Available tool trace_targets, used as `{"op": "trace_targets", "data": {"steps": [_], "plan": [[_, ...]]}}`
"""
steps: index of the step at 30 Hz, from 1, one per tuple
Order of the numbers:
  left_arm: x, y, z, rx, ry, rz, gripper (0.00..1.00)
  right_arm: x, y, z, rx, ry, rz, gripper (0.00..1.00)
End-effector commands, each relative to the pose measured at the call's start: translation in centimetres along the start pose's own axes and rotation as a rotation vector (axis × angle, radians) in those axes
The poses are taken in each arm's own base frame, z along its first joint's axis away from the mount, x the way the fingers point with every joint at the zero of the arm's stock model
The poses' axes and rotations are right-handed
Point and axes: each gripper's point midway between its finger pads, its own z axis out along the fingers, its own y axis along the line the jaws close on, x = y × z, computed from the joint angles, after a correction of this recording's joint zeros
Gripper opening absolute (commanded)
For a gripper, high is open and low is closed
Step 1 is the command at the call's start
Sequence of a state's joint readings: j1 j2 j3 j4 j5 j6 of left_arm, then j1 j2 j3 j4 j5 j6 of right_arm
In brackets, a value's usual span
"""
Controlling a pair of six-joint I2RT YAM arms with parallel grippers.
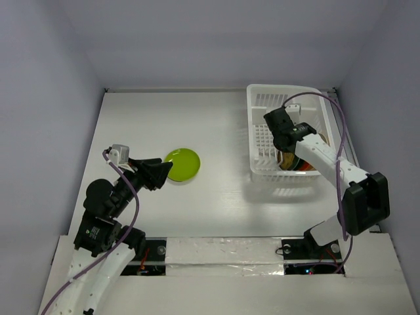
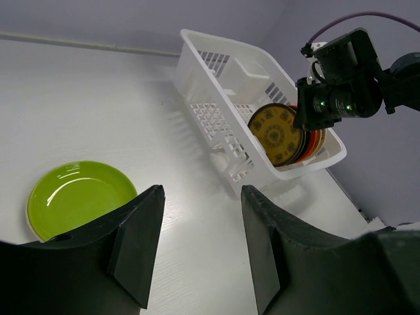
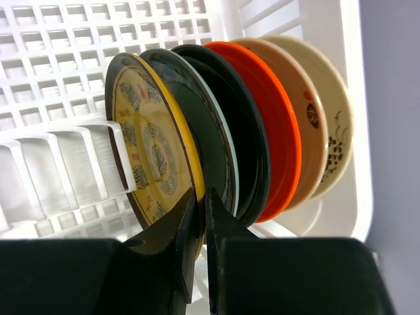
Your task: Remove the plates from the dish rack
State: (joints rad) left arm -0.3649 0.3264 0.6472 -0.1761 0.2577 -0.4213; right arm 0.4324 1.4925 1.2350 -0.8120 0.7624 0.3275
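Observation:
The white dish rack (image 1: 262, 97) stands at the back right. Several plates stand on edge in its near end: a yellow patterned plate (image 3: 147, 144) in front, then a dark green (image 3: 207, 125), a black (image 3: 244, 131), an orange-red (image 3: 279, 125) and two cream ones (image 3: 328, 118). My right gripper (image 3: 201, 197) is shut on the rim of the yellow patterned plate, inside the rack (image 1: 283, 141). A lime green plate (image 1: 184, 164) lies flat on the table. My left gripper (image 2: 202, 190) is open and empty, just left of the green plate (image 2: 75, 197).
The rack's raised vented end (image 1: 282, 98) is at the far side. White walls enclose the table at the back, left and right. The right arm (image 1: 335, 164) reaches over the rack's right wall.

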Motion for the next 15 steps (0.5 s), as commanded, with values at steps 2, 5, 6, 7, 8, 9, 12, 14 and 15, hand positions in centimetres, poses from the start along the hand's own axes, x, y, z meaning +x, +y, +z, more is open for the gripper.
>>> {"op": "trace_targets", "data": {"steps": [2, 5, 6, 7, 8, 9, 12, 14, 15], "plan": [[-1.1, -0.8, -0.1, 0.034, -0.044, 0.008, 0.47, -3.8, -1.7, -2.1, 0.096, -0.111, 0.003, 0.00], [-1.0, -1.0, -0.1, 0.042, -0.039, 0.008, 0.47, -5.0, -1.5, -3.4, 0.091, -0.161, 0.010, 0.00], [-0.9, -1.0, 0.0, 0.041, -0.037, 0.007, 0.47, -5.4, -1.8, -3.6, 0.097, -0.171, 0.021, 0.00], [-0.9, -1.0, 0.0, 0.041, -0.037, 0.007, 0.48, -5.9, -1.9, -4.3, 0.092, -0.190, 0.040, 0.00], [-0.9, -1.0, 0.0, 0.041, -0.037, 0.009, 0.48, -6.1, -2.6, -4.9, 0.100, -0.197, 0.052, 0.00], [-0.9, -0.9, 0.0, 0.039, -0.035, 0.007, 0.48, -6.4, -2.7, -5.6, 0.091, -0.209, 0.061, 0.00], [-0.9, -0.9, 0.0, 0.039, -0.037, 0.008, 0.48, -7.6, -3.5, -8.6, 0.043, -0.269, 0.119, 0.00], [-0.9, -0.9, 0.0, 0.037, -0.036, 0.007, 0.48, -8.5, -3.8, -10.4, -0.008, -0.305, 0.162, 0.00], [-0.9, -0.9, 0.0, 0.037, -0.036, 0.007, 0.48, -8.8, -4.1, -11.7, -0.046, -0.331, 0.187, 0.00]]}}
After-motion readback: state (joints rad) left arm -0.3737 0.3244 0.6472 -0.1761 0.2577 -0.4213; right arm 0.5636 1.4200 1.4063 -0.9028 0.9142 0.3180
